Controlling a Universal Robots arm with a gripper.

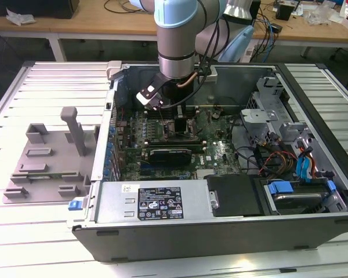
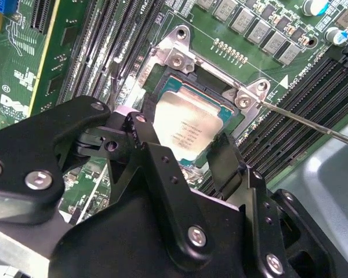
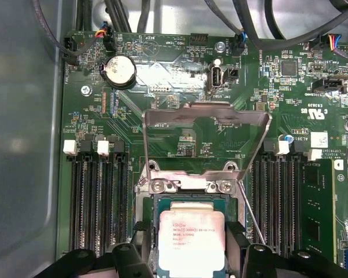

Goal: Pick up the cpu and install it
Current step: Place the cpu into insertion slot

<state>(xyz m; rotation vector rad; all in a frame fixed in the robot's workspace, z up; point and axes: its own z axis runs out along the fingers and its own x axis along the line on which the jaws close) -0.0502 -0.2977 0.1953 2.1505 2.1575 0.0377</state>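
Computer case (image 1: 220,220) lies open on the table (image 1: 35,243), with the arm (image 1: 177,35) reaching down into it. Inside, on the green motherboard (image 3: 180,124), the socket (image 2: 177,55) holds the shiny cpu (image 3: 191,243), and the black fingers (image 2: 227,159) are open at its two sides.

The open black metal computer case (image 1: 220,231) lies on the white slatted tabletop (image 1: 46,255), with the grey plastic tray (image 1: 46,168) beside it at the exterior view's left. Inside the case, the flat square silver metal cpu (image 3: 191,240) sits within the black square socket frame (image 2: 174,58) (long black memory slots (image 3: 98,202) flank it), between the black end effector's (image 2: 182,142) fingers.
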